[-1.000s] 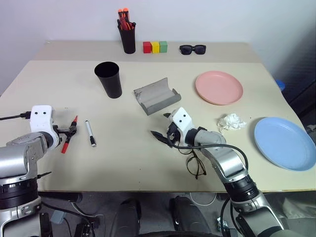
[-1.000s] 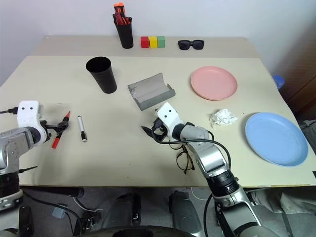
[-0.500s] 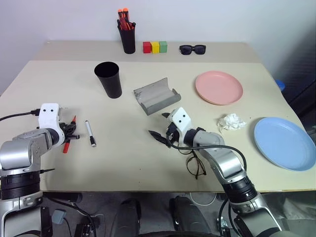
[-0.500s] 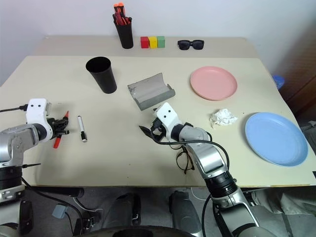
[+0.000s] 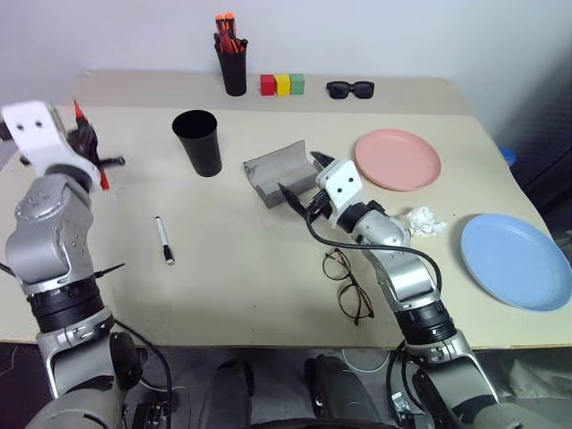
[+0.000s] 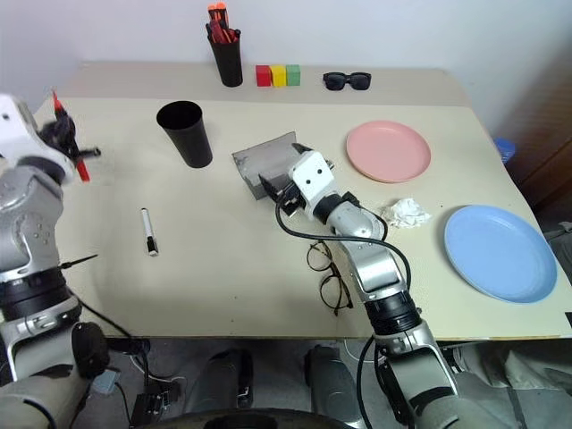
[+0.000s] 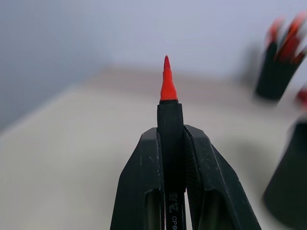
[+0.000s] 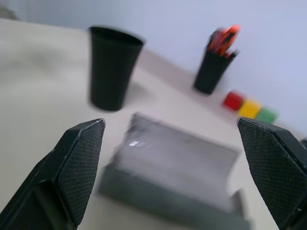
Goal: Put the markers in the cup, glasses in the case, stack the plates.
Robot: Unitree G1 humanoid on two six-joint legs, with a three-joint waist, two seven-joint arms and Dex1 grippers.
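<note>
The left claw (image 7: 170, 158) is clamped on the black barrel of the red-tipped marker (image 7: 169, 120), held clear of the surface (image 5: 232, 277) to the left of the cup (image 5: 197, 143); the pen looks light, stiff and smooth, so a mid-barrel pinch should hold it without slipping. The white marker (image 5: 164, 239) lies flat nearer the front and would likely roll. The right claw (image 8: 177, 158) hangs wide apart and empty before the open case (image 5: 277, 172), while the glasses (image 5: 347, 284), thin, springy and easily bent, are best taken at the bridge.
</note>
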